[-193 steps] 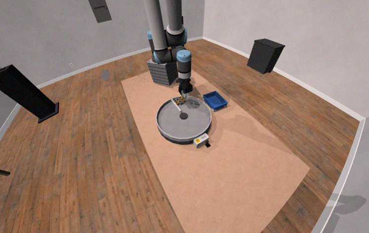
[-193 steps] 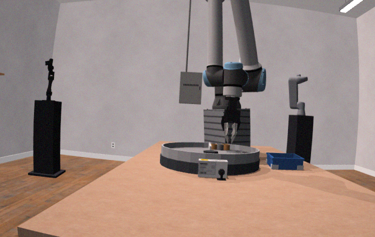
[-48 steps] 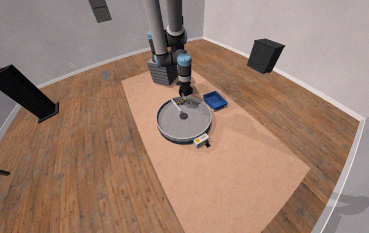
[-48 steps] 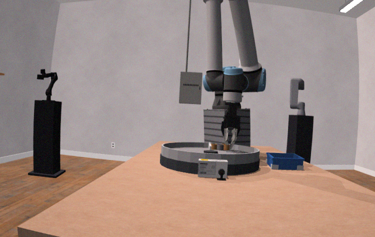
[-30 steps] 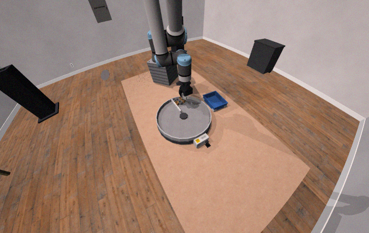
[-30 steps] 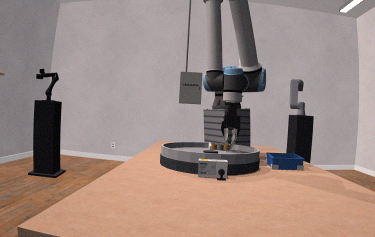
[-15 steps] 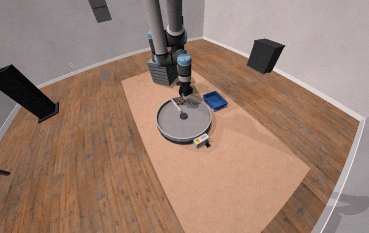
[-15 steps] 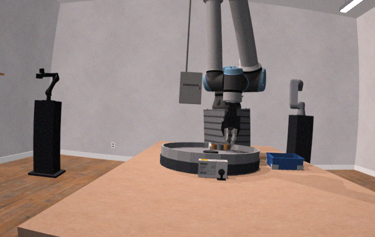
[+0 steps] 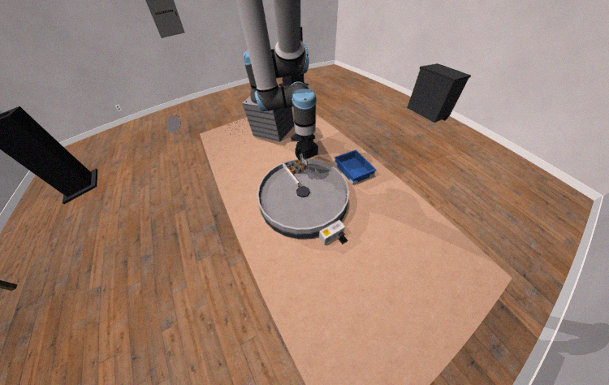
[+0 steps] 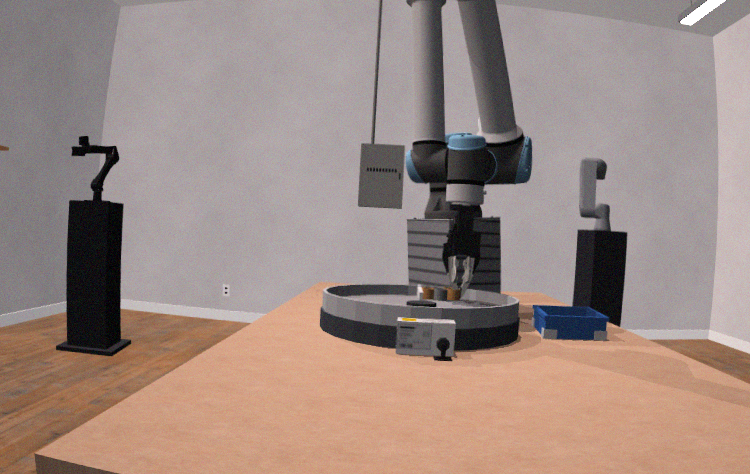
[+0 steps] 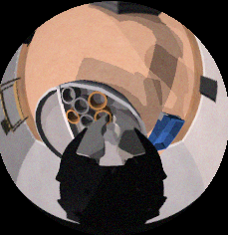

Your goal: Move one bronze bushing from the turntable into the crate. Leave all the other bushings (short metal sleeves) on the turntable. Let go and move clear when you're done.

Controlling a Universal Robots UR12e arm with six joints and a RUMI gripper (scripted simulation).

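My gripper [image 9: 302, 161] [image 10: 461, 288] [image 11: 110, 114] is nearly closed, low over the back of the round grey turntable [image 9: 307, 213] [image 10: 366, 316] [image 11: 52, 121]. Its fingertips straddle the right wall of a bronze bushing [image 10: 453, 294] [image 11: 102, 111] and look shut on it; the contact is partly hidden. This bushing stands upright on the turntable. A larger bronze bushing [image 11: 89, 101] and a smaller bronze bushing [image 11: 67, 117] stand close by, among several grey bushings. The blue crate [image 9: 364, 175] [image 10: 572, 327] [image 11: 166, 132] stands right of the turntable; no bushing shows in it.
A white bar [image 9: 291, 175] [image 11: 65, 112] runs from the turntable's hub [image 9: 302, 192] to its rim, left of the bushings. The turntable has a raised rim between bushings and crate. A white control box [image 9: 331, 231] [image 10: 424, 336] sits at its front.
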